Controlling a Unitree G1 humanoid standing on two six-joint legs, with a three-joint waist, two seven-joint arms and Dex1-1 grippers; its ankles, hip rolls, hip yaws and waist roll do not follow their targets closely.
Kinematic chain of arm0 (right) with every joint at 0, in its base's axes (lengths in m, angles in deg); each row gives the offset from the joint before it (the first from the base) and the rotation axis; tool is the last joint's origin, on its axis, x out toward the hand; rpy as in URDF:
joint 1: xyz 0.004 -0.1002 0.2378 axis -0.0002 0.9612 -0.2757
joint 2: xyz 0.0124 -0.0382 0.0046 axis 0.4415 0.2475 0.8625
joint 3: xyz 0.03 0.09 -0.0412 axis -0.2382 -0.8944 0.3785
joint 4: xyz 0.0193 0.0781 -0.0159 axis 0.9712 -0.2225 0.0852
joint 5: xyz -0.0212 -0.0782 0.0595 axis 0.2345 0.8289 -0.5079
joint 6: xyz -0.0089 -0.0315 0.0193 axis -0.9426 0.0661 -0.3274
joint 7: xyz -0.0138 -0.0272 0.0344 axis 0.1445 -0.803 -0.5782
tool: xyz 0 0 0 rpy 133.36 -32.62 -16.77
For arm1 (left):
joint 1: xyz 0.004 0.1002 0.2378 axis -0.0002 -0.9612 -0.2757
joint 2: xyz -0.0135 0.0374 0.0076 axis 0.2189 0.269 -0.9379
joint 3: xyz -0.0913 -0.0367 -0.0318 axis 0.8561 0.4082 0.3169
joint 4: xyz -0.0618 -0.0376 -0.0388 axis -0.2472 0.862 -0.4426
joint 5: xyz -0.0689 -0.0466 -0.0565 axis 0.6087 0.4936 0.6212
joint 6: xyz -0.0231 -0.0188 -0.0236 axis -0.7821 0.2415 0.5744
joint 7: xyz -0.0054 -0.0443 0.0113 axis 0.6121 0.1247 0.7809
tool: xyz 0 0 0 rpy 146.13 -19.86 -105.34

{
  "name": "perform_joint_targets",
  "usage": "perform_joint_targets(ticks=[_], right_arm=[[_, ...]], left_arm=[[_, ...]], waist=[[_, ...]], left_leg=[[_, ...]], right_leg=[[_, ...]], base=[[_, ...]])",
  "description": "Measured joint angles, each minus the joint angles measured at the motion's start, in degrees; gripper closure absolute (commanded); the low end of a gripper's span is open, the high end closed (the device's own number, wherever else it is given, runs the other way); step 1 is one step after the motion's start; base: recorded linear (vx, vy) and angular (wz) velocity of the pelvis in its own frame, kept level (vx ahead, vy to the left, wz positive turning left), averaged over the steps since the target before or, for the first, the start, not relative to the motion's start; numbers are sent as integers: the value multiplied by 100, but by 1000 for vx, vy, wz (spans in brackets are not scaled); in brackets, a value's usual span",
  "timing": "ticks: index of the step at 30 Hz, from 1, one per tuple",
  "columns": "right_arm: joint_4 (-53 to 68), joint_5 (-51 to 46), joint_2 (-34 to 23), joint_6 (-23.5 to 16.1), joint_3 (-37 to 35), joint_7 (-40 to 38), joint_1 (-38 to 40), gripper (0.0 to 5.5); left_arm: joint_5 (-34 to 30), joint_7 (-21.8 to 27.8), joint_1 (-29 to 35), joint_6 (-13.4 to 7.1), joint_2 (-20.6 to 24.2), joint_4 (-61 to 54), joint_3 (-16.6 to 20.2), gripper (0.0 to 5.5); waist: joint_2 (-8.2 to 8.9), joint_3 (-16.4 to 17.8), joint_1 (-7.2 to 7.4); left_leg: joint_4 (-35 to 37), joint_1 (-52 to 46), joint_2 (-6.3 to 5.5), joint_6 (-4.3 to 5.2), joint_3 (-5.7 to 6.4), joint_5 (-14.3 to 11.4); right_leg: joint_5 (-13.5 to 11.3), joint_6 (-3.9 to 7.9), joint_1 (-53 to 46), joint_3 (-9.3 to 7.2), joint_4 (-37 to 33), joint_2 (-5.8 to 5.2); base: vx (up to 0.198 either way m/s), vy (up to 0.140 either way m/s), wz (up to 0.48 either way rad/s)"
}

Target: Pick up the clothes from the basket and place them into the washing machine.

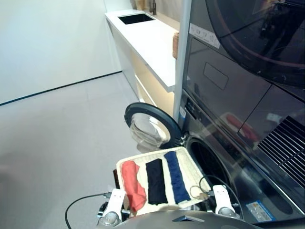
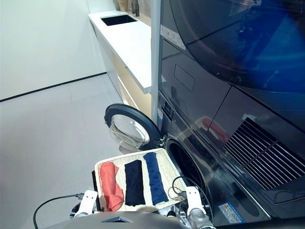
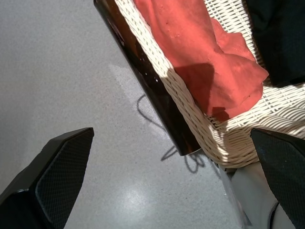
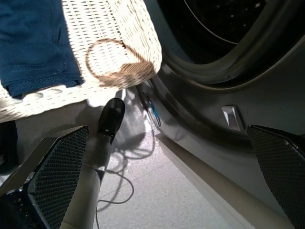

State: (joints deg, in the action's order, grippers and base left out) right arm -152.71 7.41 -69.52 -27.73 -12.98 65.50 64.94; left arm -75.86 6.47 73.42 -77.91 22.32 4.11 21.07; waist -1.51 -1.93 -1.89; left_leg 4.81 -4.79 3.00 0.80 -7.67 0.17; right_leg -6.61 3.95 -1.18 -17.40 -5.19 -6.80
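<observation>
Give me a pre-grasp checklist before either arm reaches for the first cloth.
1. Washing machine door open: ok.
2. Drum opening unblocked: ok, though its depth is dark.
3. Coral-red cloth, black cloth and navy cloth lie side by side in the basket: ok.
4. Left gripper open, empty: ok.
5. Right gripper open, empty: ok.
6. Basket steady on its support: cannot tell.

Three folded cloth strips lie side by side in the cream wicker basket (image 1: 190, 167): coral-red strip (image 1: 133, 191), black strip (image 1: 156, 182), navy strip (image 1: 176, 177). Just beyond it, the dark grey washing machine (image 1: 238, 181) stands with its glass door (image 1: 150, 126) swung open.
</observation>
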Motion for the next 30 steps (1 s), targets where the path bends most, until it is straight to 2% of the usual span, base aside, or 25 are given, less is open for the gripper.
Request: perform_joint_targets(ticks=[22, 30], right_arm=[[21, 5, -1, 0, 56, 12, 0, 0], [432, 224, -39, -6, 459, 101, -28, 0]], left_arm=[[238, 54, -5, 2, -18, 23, 44, 0], [280, -8, 112, -5, -15, -219, -9, 0]], waist=[[3, -18, -8], [14, -15, -4]], left_leg=[[1, 73, -2, 2, 14, 1], [-8, 340, -12, 37, 12, 58]], right_leg=[[5, 0, 104, -13, 1, 15], [-20, -16, 354, -11, 9, 16]], base=[[0, 0, 0], [-35, 14, 3]])
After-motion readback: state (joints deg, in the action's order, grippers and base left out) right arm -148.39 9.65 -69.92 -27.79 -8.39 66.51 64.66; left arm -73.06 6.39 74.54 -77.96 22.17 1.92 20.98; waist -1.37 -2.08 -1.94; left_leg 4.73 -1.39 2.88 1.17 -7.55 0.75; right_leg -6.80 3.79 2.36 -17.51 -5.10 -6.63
